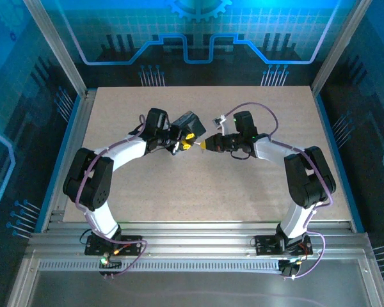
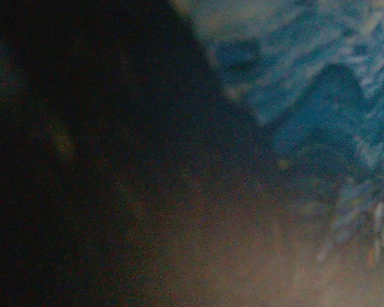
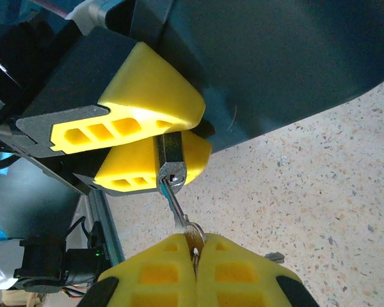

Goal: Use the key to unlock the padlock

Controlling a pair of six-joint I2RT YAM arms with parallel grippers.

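Key [image 3: 178, 210] entering padlock [image 3: 170, 155]; turn not yet made.
My right claw [image 3: 195, 248] pinches the key, blade at the padlock's base; my left claw [image 1: 187, 142] clamps the padlock. Next, I judge: a straight twist.

Speckled beige tabletop [image 1: 205, 185], blue-lit backdrop [image 1: 192, 32]

Speckled beige tabletop [image 1: 198, 185], pale metal rails [image 1: 198, 231] along its near edge.
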